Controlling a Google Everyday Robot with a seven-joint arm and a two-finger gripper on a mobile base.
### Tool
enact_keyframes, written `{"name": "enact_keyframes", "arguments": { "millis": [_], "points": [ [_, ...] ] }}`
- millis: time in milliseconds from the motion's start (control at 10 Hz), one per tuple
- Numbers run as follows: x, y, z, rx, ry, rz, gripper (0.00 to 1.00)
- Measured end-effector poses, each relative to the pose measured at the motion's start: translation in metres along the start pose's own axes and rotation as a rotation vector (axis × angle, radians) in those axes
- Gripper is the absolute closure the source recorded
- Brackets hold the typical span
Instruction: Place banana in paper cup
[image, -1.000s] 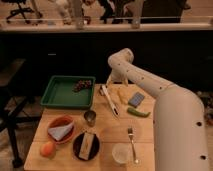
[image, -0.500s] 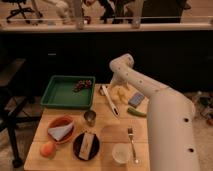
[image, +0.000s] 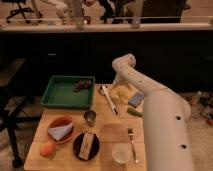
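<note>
Pale-yellow banana lies by the pincer, whose grip I cannot tell; paper cup well apart

A green tray holding a dark cluster is sitting far left on the wooden bench, with a long white utensil lying just left of the end effector, which is hanging near the far edge. A metal cup is standing before the tray and a green vegetable is lying at the right. An orange bowl, an orange fruit, a dark plate and a fork are resting nearer.
</note>
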Motion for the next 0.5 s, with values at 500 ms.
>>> {"name": "enact_keyframes", "arguments": {
  "millis": [500],
  "points": [
    [0.002, 0.003, 0.018, -0.007, -0.048, 0.018, 0.20]
  ]
}}
